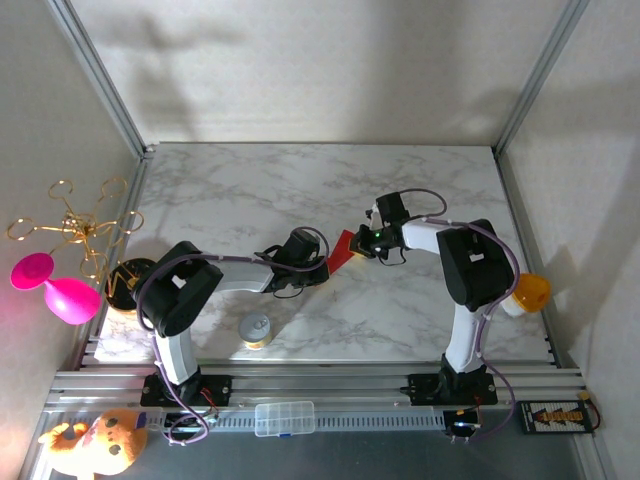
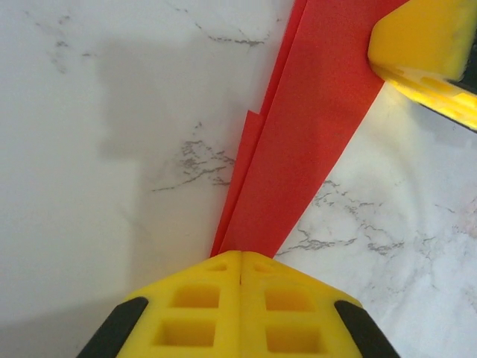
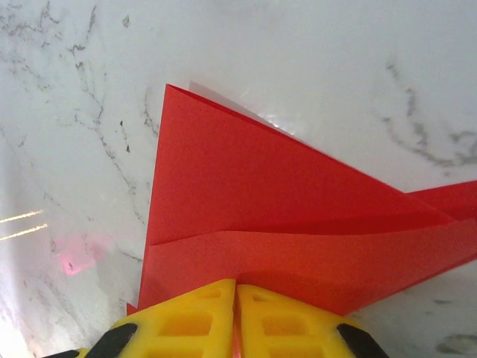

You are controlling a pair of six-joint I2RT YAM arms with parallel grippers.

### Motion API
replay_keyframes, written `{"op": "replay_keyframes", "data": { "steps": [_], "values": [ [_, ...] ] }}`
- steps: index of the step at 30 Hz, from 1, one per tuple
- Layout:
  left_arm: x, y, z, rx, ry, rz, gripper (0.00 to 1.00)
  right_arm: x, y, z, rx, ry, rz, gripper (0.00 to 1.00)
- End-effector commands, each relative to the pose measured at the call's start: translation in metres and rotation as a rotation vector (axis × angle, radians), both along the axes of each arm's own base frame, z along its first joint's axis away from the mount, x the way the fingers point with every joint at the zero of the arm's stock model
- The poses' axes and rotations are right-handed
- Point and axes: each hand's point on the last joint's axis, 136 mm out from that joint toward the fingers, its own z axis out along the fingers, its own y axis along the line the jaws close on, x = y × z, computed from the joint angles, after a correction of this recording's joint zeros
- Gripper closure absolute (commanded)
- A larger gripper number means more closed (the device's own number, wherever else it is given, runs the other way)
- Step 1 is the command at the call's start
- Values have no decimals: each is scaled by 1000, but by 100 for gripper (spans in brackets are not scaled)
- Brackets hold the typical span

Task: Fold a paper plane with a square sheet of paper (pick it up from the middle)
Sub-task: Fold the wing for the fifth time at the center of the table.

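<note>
Left jaws clamped on folded red paper [image 1: 342,250] at its 8 o'clock end, right jaws pressing on it at 2 o'clock. Recommend even tension, edges aligned before creasing.

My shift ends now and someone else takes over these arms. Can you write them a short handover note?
Left gripper: shut on the narrow end of the paper.
Right gripper: pressing on the wider end.
Paper: red, folded into several layers and tapering, between the two grippers over the middle of the table.
Done: sheet picked up, several folds creased in.
Left: it does not look like a finished plane yet. Probably the last folds, then setting it down.
</note>
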Motion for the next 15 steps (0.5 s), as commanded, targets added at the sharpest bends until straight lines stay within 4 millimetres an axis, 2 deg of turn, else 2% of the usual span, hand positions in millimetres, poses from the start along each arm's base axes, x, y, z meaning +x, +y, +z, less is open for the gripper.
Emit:
{"op": "replay_keyframes", "data": {
  "steps": [1,8,15],
  "values": [
    [-38,40,-54,189,159,5,100,32,-56,-27,-142,-34,-137,89],
    [-39,40,-57,193,165,-1,100,58,-76,-18,-143,-75,-181,88],
    [-40,39,-59,189,171,-5,100,68,-82,-13,-147,-105,-189,88]
  ]
}}
